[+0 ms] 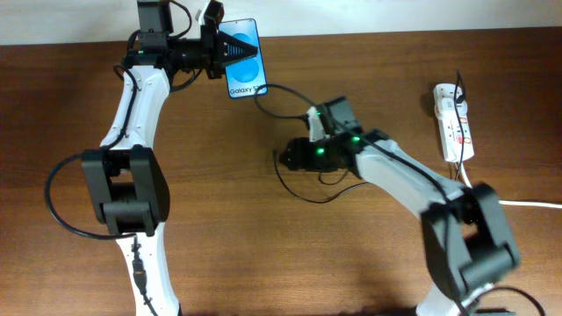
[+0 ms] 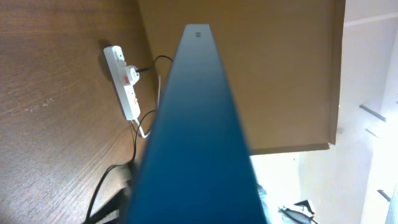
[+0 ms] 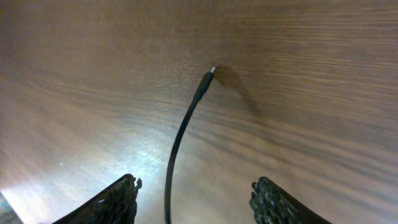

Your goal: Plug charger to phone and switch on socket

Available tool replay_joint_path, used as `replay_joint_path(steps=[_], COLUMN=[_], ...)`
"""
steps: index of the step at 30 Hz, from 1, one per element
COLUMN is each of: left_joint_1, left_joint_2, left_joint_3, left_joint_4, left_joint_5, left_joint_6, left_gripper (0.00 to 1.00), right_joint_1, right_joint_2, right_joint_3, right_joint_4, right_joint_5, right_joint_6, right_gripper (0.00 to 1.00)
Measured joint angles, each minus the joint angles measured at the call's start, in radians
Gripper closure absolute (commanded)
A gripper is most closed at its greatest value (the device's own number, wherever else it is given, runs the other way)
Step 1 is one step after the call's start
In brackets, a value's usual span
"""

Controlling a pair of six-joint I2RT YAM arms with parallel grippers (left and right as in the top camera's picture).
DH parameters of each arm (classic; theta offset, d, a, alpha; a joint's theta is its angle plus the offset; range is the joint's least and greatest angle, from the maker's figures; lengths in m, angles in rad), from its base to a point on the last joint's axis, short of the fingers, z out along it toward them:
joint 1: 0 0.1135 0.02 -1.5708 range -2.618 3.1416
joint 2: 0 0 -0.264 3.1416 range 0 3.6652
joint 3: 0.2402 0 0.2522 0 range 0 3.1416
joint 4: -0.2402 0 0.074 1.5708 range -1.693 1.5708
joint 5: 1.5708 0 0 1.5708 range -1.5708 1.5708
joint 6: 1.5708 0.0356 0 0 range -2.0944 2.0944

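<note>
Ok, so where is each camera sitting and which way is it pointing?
Overhead: above the table, looking straight down; left arm and right arm show, left pincer holding the phone.
Left wrist: behind the held phone, looking along its edge toward the socket; fingers not clearly visible.
Right wrist: looking down at the charger over the table; both fingertips show.
Shared: overhead and left wrist both show phone and socket.
</note>
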Motion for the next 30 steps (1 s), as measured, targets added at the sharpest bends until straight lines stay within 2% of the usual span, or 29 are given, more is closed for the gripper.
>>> replay_joint_path(steps=[4, 6, 8, 16, 22, 25, 30], left_joint_1=[0.0, 0.0, 0.0, 0.018, 0.137, 0.155, 0.151], left_joint_2=[0.0, 0.0, 0.0, 0.0, 0.0, 0.0, 0.0], left_joint_3=[0.0, 0.0, 0.0, 0.0, 0.0, 0.0, 0.0], left_joint_4=[0.0, 0.0, 0.0, 0.0, 0.0, 0.0, 0.0], left_joint_5=[0.0, 0.0, 0.0, -0.001, -0.004, -0.005, -0.005], left_joint_6=[0.003, 0.003, 0.003, 0.003, 0.003, 0.003, 0.003], left_gripper=[1.0, 1.0, 1.0, 1.0, 1.0, 1.0, 1.0], right_joint_1=[0.016, 0.016, 0.013, 0.01, 0.009, 0.009, 0.009], right_joint_2=[0.116, 0.119, 0.119, 0.138, 0.183, 0.197, 0.205], right_joint_3=[0.085, 0.096, 0.1, 0.1, 0.1, 0.1, 0.1], right_joint_4=[0.013, 0.022, 0.022, 0.012, 0.019, 0.049, 0.072], right_joint_5=[-0.042, -0.068, -0.098, -0.145, -0.182, -0.199, -0.213], right_joint_6=[0.021, 0.094, 0.151, 0.32, 0.347, 0.37, 0.407], right_gripper=[0.47, 0.56, 0.6, 0.62, 0.63, 0.72, 0.77])
